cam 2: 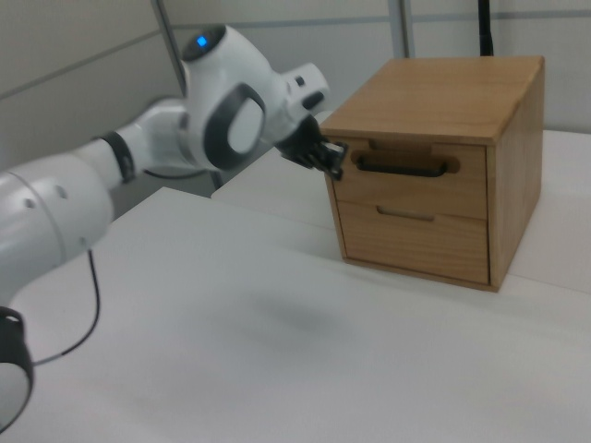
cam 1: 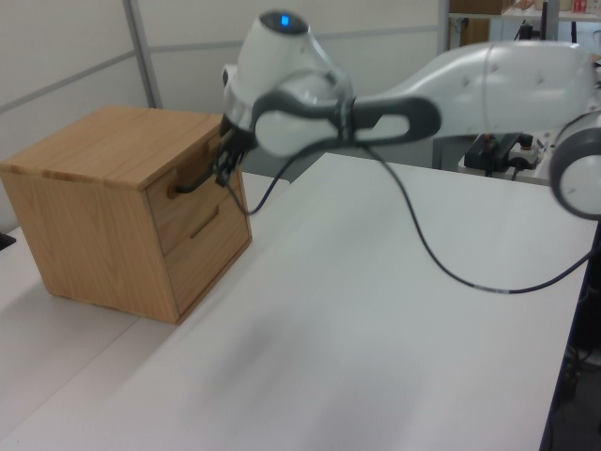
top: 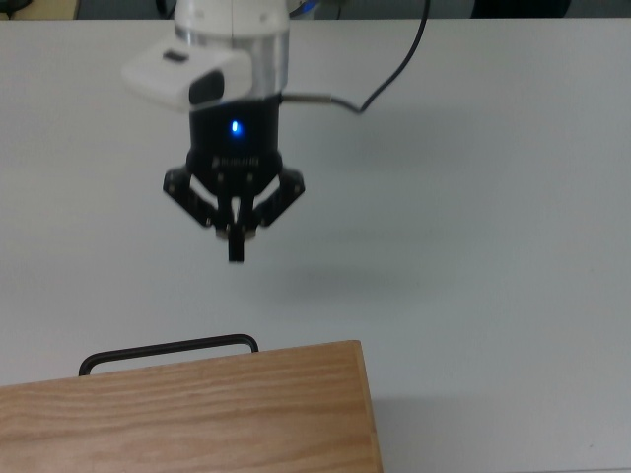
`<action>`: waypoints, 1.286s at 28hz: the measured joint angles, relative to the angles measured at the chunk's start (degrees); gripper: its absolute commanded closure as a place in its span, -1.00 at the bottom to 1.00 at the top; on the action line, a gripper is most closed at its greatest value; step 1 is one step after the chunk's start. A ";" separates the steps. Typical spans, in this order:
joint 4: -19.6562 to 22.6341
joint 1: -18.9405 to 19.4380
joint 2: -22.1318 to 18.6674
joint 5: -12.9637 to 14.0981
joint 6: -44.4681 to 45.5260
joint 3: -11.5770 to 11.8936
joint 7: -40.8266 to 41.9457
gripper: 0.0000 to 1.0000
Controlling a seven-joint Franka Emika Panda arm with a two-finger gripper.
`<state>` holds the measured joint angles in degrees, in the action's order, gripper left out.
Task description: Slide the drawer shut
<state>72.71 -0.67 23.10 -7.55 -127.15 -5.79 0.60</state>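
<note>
so the cabinet [cam 2: 434, 175] is a plain boxy thing in light wood with visible grain lines running across the top and sides, flat top, square edges. it sits on a smooth matte white table [cam 1: 376, 338]. the drawer [cam 2: 411, 180] is the upper of two fronts, a flat wooden panel sitting flush in the cabinet face in the right view, so it looks pushed all the way in. its handle [top: 168, 350] is a thin black metal bar with rounded bent ends, sticking out from the front; in the top view it pokes out just past the cabinet's top edge. the lower front only has a little cut slot for a grip.

the arm [cam 1: 488, 85] is glossy white plastic with dark grey joint bands, and a black cable [cam 1: 441, 254] loops off it and sags down to the table. there's a blue light on the wrist.

the gripper [top: 237, 246] is black with that linkage look, and its fingers [top: 236, 236] are pressed together into one narrow tip, holding nothing. in the top view it points toward the cabinet and hangs over bare table, clearly apart from the handle. in the left view it's up at drawer height just off the front, reaching in from the left view's right. in the right view it sits just off the cabinet's front left edge.
</note>
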 measured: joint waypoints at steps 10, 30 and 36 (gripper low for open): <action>-0.03 -0.10 -10.69 3.18 22.16 -0.29 -0.07 1.00; 0.17 -0.72 -17.97 3.11 50.24 0.15 -1.42 -1.00; 0.17 -0.72 -17.99 3.08 50.24 0.17 -1.45 -1.00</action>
<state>72.88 -1.38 5.11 -4.47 -76.91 -5.62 -0.85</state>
